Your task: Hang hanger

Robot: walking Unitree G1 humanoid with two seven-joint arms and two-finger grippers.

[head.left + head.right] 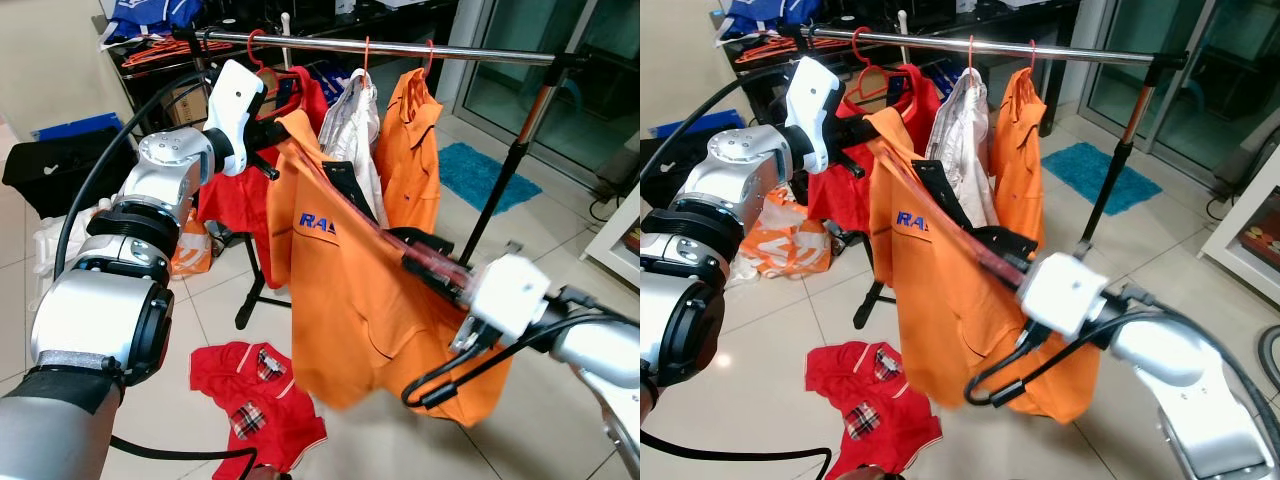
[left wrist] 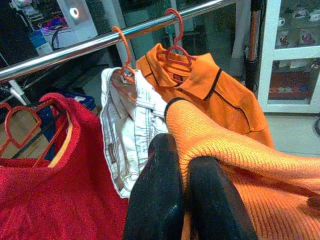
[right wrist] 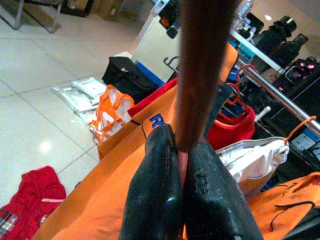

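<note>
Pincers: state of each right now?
Left pincer: shut on the orange shirt, at its shoulder.
Right pincer: shut on the red hanger that carries that shirt.

Free rail (image 1: 480, 53) beyond hung shirts (image 1: 405, 140)

Left arm raised, elbow bent, forearm reaching up and forward; left end effector (image 2: 182, 200) fingers pressed together, pinching orange cloth. Right arm extended forward at mid height, wrist angled up-left; right end effector (image 3: 182, 195) fingers clamped on a thin red bar.
</note>
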